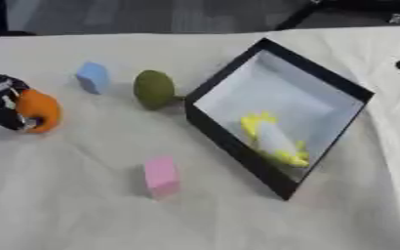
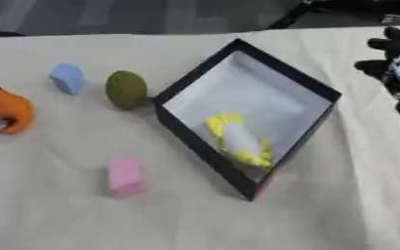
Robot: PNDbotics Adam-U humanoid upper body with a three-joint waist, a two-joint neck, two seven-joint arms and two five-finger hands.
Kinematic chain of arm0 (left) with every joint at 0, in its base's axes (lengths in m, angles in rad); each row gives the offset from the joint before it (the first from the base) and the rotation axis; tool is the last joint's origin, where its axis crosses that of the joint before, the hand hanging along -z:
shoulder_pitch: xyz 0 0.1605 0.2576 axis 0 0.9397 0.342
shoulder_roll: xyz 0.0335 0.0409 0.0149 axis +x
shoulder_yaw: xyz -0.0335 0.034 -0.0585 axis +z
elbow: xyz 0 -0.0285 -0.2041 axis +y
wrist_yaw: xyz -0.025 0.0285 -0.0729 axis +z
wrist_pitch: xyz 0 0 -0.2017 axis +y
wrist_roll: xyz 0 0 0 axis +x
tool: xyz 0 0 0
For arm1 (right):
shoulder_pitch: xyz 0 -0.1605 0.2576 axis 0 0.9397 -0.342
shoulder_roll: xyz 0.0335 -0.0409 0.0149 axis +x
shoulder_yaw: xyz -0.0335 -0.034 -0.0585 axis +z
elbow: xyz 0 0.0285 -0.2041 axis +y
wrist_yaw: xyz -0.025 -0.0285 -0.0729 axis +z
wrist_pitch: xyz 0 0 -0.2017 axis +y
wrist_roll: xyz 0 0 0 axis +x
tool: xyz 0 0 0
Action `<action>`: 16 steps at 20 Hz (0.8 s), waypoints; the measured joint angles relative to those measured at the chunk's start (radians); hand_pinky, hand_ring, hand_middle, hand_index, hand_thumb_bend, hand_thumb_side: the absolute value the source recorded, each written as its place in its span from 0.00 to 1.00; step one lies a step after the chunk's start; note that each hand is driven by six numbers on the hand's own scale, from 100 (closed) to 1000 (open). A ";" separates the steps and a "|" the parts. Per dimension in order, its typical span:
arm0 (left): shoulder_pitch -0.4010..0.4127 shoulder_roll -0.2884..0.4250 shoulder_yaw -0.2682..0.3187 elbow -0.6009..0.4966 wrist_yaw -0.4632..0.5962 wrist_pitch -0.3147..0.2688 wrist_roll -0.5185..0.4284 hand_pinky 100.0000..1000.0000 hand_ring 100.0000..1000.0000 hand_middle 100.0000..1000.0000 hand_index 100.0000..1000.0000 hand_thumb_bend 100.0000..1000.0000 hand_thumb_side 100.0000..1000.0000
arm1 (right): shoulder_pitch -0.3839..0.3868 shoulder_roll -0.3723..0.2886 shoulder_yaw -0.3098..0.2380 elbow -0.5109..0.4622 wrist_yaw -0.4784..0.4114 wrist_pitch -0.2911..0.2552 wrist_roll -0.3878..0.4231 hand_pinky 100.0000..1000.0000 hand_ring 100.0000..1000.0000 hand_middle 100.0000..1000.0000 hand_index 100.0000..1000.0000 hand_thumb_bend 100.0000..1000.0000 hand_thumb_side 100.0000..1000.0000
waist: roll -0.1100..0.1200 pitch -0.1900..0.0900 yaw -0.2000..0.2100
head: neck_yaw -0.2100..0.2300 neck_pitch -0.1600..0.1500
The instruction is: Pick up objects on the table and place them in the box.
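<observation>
Left hand [image 1: 3,102]: fingers curled round orange object [image 1: 39,111].
Box [image 1: 225,138]: lay well off to that hand's right.
Right hand [image 2: 395,66]: idle beyond box; fingers indistinct.

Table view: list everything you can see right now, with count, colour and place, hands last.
box: one, black walls, pale inside, table centre-right
yellow and white object: one, inside the box
green rounded object: one, just left of the box
blue block: one, left of the green object
pink block: one, front of the table
orange object: one, far left, in the left hand
table: one, white cloth
left hand: black, left edge, curled round the orange object
right hand: black, right edge, holding nothing
</observation>
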 measured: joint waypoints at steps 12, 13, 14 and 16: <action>-0.009 0.055 -0.007 -0.540 0.054 -0.026 0.050 0.67 0.64 0.53 0.52 0.00 0.00 | 0.002 -0.002 0.000 0.000 0.000 -0.006 0.001 0.88 0.69 0.81 0.90 0.00 0.51 | 0.000 0.000 0.005 | -0.014 0.002; -0.029 0.056 -0.014 -0.593 0.064 -0.028 0.041 0.67 0.64 0.53 0.52 0.00 0.00 | 0.002 -0.004 0.000 0.000 0.000 -0.006 0.001 0.88 0.69 0.81 0.90 0.00 0.51 | 0.000 -0.001 0.005 | -0.017 0.002; -0.049 0.054 -0.023 -0.637 0.075 -0.029 0.030 0.67 0.63 0.53 0.53 0.00 0.00 | 0.001 -0.005 0.000 0.000 0.000 -0.007 0.000 0.88 0.69 0.81 0.90 0.00 0.51 | 0.000 -0.001 0.005 | -0.019 0.003; -0.097 0.035 -0.043 -0.705 0.099 -0.030 0.003 0.67 0.63 0.53 0.53 0.00 0.00 | 0.000 -0.011 0.000 0.000 -0.001 -0.010 -0.003 0.88 0.70 0.81 0.90 0.00 0.50 | 0.000 -0.001 0.005 | -0.025 0.007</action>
